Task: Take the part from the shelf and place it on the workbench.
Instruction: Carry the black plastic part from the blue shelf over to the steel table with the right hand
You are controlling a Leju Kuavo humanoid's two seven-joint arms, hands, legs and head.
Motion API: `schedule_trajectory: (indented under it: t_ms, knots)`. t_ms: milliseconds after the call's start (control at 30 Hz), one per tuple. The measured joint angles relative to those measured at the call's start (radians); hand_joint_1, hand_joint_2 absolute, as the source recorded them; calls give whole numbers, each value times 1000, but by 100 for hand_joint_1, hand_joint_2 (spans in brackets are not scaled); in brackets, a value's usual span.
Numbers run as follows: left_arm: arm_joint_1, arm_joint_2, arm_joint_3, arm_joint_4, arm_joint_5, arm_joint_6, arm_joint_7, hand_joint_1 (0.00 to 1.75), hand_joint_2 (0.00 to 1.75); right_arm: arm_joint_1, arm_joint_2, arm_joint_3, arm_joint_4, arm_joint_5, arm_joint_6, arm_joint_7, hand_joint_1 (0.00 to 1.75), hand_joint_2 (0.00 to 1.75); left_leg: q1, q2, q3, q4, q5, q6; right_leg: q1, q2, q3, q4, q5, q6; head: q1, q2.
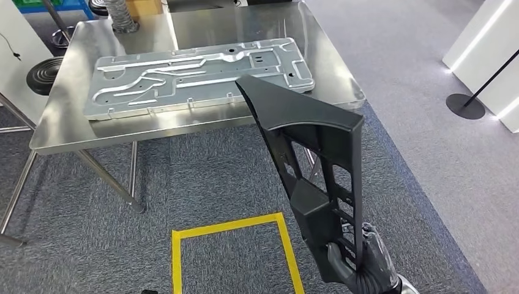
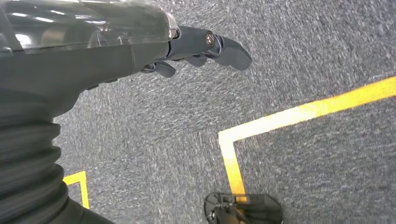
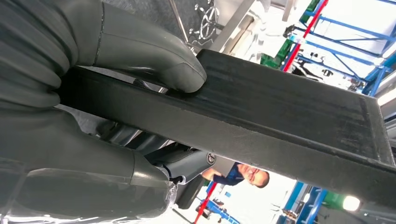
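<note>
Carrying step logged: black plastic part [image 1: 318,165] is held by the right hand [image 1: 358,260], off the shelf already, not yet set down.

Item 1, part. Long black moulded piece w/ ribbed cut-outs and a flat angled top. Gripped at its lower end, it stands tilted up and fwd in the head view; its upper tip overlaps the near right corner of the tabletop [image 1: 73,116] in that picture. Whether it is over the tabletop or short of it cannot be told. No contact w/ the surface is seen.

Item 2, right hand. Clenched on the part. In the right wrist view, the thumb [image 3: 154,53] is pressed on one face of the bar [image 3: 289,116], darker fingers [image 3: 187,163] wrapped beneath.

Item 3, left hand [image 2: 196,49]. Nothing held; fingers loosely extended, hanging over grey carpet [image 2: 303,56] near yellow floor tape [image 2: 299,112].

Item 4, tabletop. Stainless steel workbench on metal legs, well ahead of the robot. A large stamped metal panel [image 1: 196,76] lies flat on it and takes most of the middle. Bare steel is left along the near edge and at the left end.

Item 5, surroundings. A person [image 3: 243,175] is seen in the background of the right wrist view. A yellow taped square [image 1: 232,251] is marked on the carpet below the part.

Judgement, step: transport to workbench, approx. past halfway.

Judgement, next move: approach to be closed, arm to be extended over bare steel, part to be lowered flatter before release. Clearance from the metal panel is to be kept. A long lever on a low grip is judged liable to swing.
</note>
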Motion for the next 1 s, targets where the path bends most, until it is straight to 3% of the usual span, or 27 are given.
schedule_trajectory:
  t_ms: [67,167,200,233,267,333,400,500,567,600,667,700,733,767,867,933,1000]
  knots:
    - [-1,0,0,0,0,0,0,0,175,3,4,-1,-5,0,-1,0,175,175,0,1,-12,38,-28,-9,-5,-1,9,-10,0,-12,0,0]
    - [0,0,0,0,-1,0,0,0,175,7,12,-3,-9,1,-2,1,175,175,3,1,-104,227,-115,-18,-5,-3,18,-12,-6,-22,0,0]
    - [1,0,0,0,-1,0,0,0,175,9,15,-4,-9,2,-2,2,175,175,3,1,-133,276,-127,-19,-5,-3,19,-12,-8,-23,0,0]
    - [1,0,0,0,-2,-1,0,0,175,12,16,-4,-9,3,-2,2,175,175,4,1,-145,287,-116,-20,-5,-2,22,-11,-11,-23,0,0]
    - [1,0,0,0,-2,-1,0,0,175,14,18,-5,-9,5,-2,2,175,175,4,1,-139,262,-88,-19,-4,-1,26,-10,-15,-22,0,0]
    - [0,0,0,0,-3,-1,0,0,175,17,21,-6,-9,7,-1,3,175,175,5,1,-85,131,-7,-14,-4,1,38,-7,-24,-16,0,0]
    - [-2,1,-1,0,-3,-1,0,0,175,19,24,-9,-10,8,0,3,175,175,3,0,-43,31,32,-7,-1,3,42,-3,-32,-8,0,0]
    - [-3,1,-1,0,-1,-1,0,0,175,20,27,-12,-12,9,3,3,175,175,1,-1,-39,11,31,8,0,4,39,-3,-35,8,0,0]
    - [-4,1,-1,0,-1,0,0,0,175,19,28,-13,-14,10,5,2,175,175,4,-1,-33,2,33,19,-2,2,28,26,-55,20,0,0]
    - [-5,1,-1,0,0,0,0,0,175,19,28,-13,-14,10,6,2,175,175,6,0,-30,-1,34,24,-3,1,7,69,-78,25,0,0]
    - [-5,1,-1,0,2,0,0,0,175,18,30,-14,-14,10,9,2,175,175,5,1,-27,-2,31,30,-7,1,-67,206,-134,33,0,0]
    - [-4,1,-1,0,4,0,0,0,175,19,31,-14,-14,10,11,2,175,175,5,1,-26,-2,29,31,-8,1,-101,263,-148,36,0,0]
    - [-4,2,-1,0,5,0,-1,0,175,19,32,-14,-14,10,13,3,175,175,4,0,-24,-2,27,32,-9,1,-120,289,-144,37,0,0]
    - [-3,2,0,0,6,0,-1,0,175,18,32,-14,-14,10,14,3,175,175,4,-1,-20,-2,25,31,-9,0,-119,272,-119,36,0,0]
    - [-2,2,0,0,7,1,-3,0,175,16,32,-14,-14,10,14,3,175,175,2,-4,-6,-1,13,25,-5,0,-41,82,-9,22,0,0]
    - [-1,2,0,0,9,1,-5,0,175,14,33,-14,-14,10,14,3,175,175,-1,-4,-5,1,6,16,1,0,-12,12,9,11,0,0]
    - [-1,2,0,0,11,2,-7,0,175,12,33,-14,-14,10,15,3,175,175,-2,-3,-3,-1,2,5,2,2,-10,4,4,2,0,0]
